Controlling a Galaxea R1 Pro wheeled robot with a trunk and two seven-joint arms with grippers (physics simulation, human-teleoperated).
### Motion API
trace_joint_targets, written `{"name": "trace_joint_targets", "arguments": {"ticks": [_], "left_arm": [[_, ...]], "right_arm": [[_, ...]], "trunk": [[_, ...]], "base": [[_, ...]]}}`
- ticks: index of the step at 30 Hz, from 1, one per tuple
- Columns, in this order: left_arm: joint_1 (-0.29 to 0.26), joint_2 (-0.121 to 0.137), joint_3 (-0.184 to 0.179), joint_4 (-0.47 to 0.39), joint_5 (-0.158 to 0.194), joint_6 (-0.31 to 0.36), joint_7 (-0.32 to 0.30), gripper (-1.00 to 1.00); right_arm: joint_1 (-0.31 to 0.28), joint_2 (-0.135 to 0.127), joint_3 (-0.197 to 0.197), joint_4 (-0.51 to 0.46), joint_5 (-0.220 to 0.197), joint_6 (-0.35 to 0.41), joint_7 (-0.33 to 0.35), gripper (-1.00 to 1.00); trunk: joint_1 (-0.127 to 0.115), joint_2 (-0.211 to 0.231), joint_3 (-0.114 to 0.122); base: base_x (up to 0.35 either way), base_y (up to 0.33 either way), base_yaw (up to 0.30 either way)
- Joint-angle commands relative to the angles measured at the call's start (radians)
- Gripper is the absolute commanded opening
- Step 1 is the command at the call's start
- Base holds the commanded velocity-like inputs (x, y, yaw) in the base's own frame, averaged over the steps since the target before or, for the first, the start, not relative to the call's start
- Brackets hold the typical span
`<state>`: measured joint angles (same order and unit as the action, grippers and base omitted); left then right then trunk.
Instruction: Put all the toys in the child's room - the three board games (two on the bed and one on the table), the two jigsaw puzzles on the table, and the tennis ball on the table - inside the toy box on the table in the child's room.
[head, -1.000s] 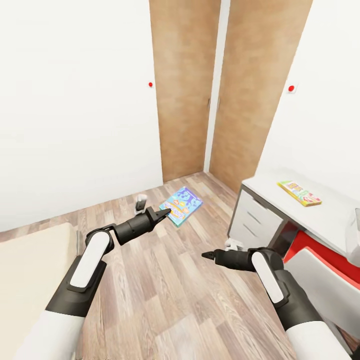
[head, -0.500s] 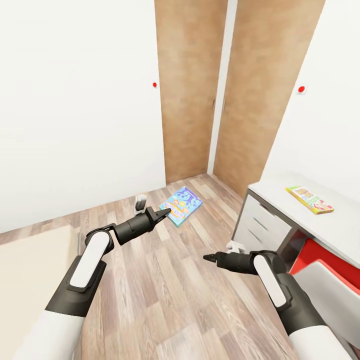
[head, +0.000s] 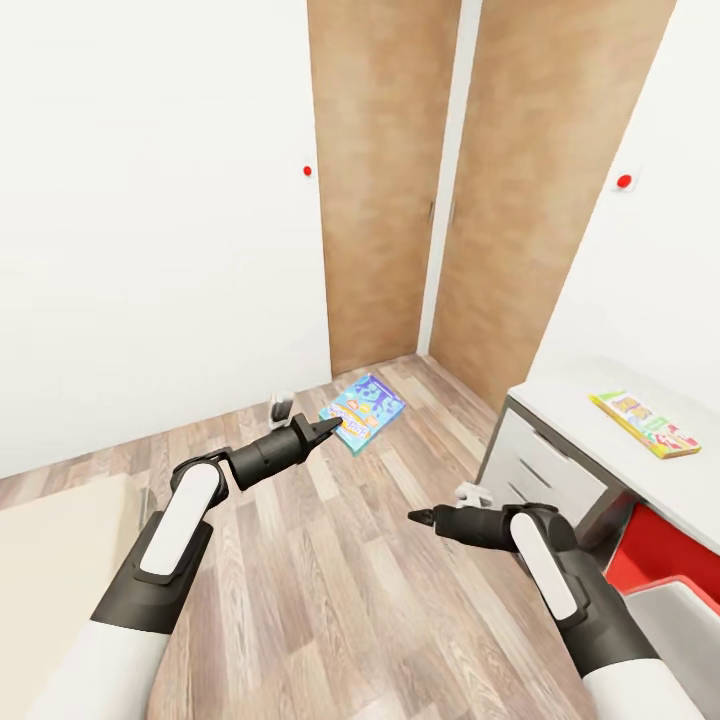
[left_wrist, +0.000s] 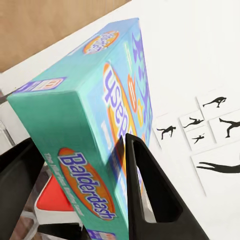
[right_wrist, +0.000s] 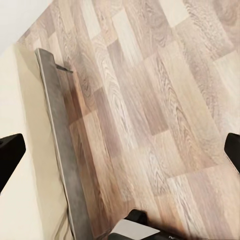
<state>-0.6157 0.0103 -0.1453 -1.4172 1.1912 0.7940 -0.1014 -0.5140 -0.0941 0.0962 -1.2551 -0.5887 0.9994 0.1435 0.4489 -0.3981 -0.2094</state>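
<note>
One blue game box — centre of the head view, pinched at its edge by the left gripper, fingers clamped across it. Stiff, light cardboard, glossy and likely slippery; best held by the rim. Right gripper — spread, empty. Slim game lies on the table, right edge.

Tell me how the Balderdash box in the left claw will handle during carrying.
The Balderdash box is probably stiff: its edges look straight. The left claw grips near one end, so the overhang may pivot. The glossy print suggests it could slip.
</note>
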Motion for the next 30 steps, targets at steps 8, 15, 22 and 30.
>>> {"name": "trace_joint_targets", "arguments": {"ticks": [8,15,22,30], "left_arm": [[-0.001,0.000,0.000,0.000,0.000,0.002,-0.005,-1.00],[-0.001,0.000,-0.001,0.000,0.000,0.002,-0.006,-1.00],[-0.001,-0.002,-0.003,-0.011,0.000,0.003,-0.004,-1.00],[-0.001,-0.004,-0.005,-0.034,0.000,0.003,-0.002,-1.00]], "right_arm": [[0.002,-0.005,0.000,-0.003,0.010,0.002,0.010,1.00],[0.007,-0.007,0.000,-0.019,0.010,0.002,0.011,1.00],[0.030,-0.013,-0.001,-0.088,0.010,0.006,0.010,1.00],[0.056,-0.038,-0.001,-0.196,0.009,0.018,0.009,1.00]], "trunk": [[0.001,-0.002,-0.002],[0.001,-0.002,-0.002],[0.001,-0.002,-0.002],[0.001,-0.002,-0.002]], "base": [[0.332,0.000,0.000],[0.333,0.000,0.000],[0.333,0.000,0.000],[0.333,0.000,0.000]]}}
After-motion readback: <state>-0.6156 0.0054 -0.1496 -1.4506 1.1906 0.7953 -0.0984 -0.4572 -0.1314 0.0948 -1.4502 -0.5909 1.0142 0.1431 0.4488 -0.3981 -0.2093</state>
